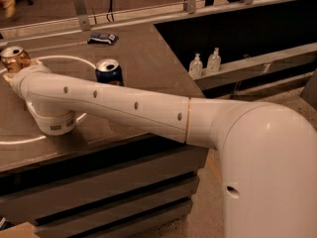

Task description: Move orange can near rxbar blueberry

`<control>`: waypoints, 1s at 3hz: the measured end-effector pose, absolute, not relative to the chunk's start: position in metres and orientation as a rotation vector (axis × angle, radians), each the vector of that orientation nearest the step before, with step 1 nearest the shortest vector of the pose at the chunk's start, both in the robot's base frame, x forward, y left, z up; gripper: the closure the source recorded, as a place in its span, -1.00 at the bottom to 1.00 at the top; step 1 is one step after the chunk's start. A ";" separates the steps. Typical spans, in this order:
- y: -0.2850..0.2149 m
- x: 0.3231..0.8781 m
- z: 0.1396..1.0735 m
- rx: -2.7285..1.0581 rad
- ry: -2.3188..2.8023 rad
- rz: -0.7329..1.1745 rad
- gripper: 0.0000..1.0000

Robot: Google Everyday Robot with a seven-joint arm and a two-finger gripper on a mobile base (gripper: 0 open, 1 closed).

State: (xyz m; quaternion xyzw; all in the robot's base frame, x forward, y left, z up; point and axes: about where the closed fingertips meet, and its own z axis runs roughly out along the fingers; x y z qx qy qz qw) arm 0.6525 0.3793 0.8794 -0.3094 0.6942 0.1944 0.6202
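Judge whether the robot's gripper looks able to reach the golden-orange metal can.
Probably yes: the gripper, mostly hidden behind the white arm at the far left, lies just below the golden-orange metal can, with nothing visible between them.

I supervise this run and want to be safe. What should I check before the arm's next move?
1. Upright orange can on the table: ok.
2. The gripper at the table's left edge, beside the orange can: ok.
3. Hold on the can: cannot tell, arm hides it.
4. Flat snack bar at the far edge: ok.
5. The blue can off the straight line from can to bar: ok.
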 end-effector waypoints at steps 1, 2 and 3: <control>0.381 0.655 0.878 -0.710 1.593 0.448 0.43; 0.382 0.656 0.879 -0.719 1.591 0.445 0.89; 0.375 0.663 0.891 -0.708 1.566 0.417 1.00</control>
